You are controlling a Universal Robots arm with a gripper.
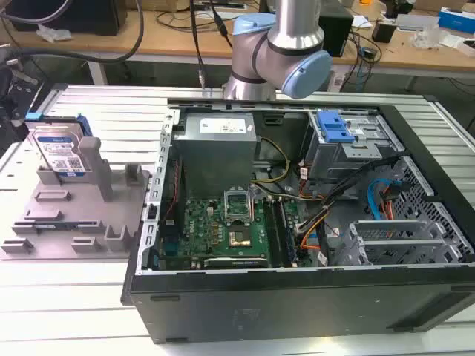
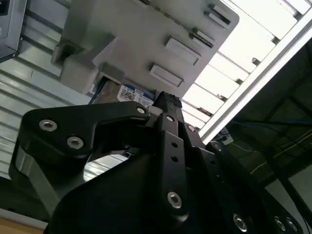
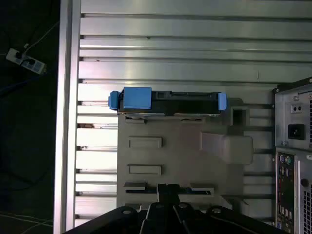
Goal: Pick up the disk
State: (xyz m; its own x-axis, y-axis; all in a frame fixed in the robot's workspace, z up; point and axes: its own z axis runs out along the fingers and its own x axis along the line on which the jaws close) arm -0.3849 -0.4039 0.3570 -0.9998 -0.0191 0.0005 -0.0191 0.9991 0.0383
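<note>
The disk [image 1: 61, 154] is a silver drive with a white-and-blue label and blue frame edges. It stands on edge, leaning in the far end of the grey fixture [image 1: 74, 215], at the exterior view's left. In the first wrist view, the disk [image 3: 168, 102] appears edge-on from above, blue tabs at both ends. My gripper [image 3: 168, 191] hangs high over the opposite end of the fixture [image 3: 180, 146], well apart from the disk, its fingers shut together on nothing. In the second wrist view, the gripper [image 2: 165, 100] tip lies before the disk's label [image 2: 130, 93].
An open computer case [image 1: 297, 222] with motherboard, cables and a blue drive-bay bracket [image 1: 334, 127] lies right beside the fixture. The arm's elbow [image 1: 286, 52] rises behind the case. Everything rests on a ribbed aluminium table [image 3: 170, 48], whose edge [image 3: 69, 117] borders a dark floor with cables.
</note>
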